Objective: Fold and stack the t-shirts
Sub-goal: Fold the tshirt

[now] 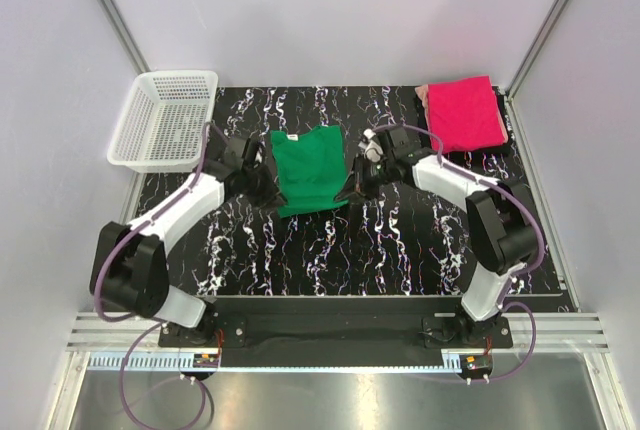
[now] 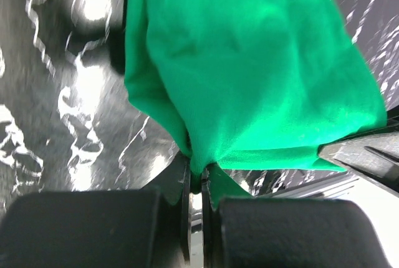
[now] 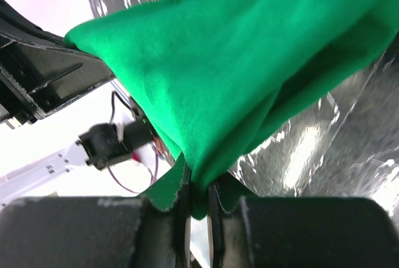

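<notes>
Far left: white basket (image 1: 165, 120) at desk (image 1: 400, 240) corner. Left hand (image 2: 197, 181) clamped on green t-shirt (image 1: 308, 168), left edge; shirt mid-desk between both hands. Right hand (image 3: 198, 187) pinching its right edge. Pink t-shirt (image 1: 462, 112) folded at far right corner.

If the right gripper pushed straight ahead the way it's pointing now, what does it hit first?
The green t-shirt it is pinching: cloth bunches directly ahead of the right gripper. Beyond that, probably the table top, though depth is unclear.
</notes>
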{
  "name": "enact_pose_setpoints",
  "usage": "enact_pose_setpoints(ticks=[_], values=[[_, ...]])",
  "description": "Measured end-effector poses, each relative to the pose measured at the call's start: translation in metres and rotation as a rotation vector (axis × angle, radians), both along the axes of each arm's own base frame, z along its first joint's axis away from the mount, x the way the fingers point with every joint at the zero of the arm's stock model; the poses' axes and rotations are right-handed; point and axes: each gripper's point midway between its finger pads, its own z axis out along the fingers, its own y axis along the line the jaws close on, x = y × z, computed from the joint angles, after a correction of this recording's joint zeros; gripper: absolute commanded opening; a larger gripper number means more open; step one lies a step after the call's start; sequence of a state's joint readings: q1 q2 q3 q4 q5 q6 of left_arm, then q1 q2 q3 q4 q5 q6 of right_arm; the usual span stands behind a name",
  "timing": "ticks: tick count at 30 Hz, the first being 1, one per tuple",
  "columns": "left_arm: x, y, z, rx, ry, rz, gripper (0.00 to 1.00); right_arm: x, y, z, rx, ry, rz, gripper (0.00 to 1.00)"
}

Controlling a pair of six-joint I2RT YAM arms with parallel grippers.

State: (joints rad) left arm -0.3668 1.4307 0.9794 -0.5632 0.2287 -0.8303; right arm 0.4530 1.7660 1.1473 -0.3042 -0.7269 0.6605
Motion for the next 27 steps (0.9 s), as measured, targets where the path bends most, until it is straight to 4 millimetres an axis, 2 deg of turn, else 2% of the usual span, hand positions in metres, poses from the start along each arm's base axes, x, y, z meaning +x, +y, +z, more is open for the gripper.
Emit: enact_pose_setpoints(ticks=[7, 12, 20, 27], values=[[0.056, -0.005, 0.021, 0.009, -0.04, -0.003, 0.0, 0.05, -0.004, 0.017, 0.012, -0.026, -0.022, 0.0], [0.086, -0.006, 0.028, 0.014, -0.056, 0.002, 0.0, 0.085, -0.003, 0.024, 0.022, -0.038, -0.024, 0.0], [0.115, -0.003, 0.02, 0.023, -0.035, 0.017, 0.0, 0.129, 0.005, 0.022, 0.026, -0.024, 0.004, 0.0], [0.14, -0.003, 0.012, 0.013, -0.026, 0.03, 0.0, 0.154, 0.005, 0.011, 0.031, 0.013, 0.005, 0.0]])
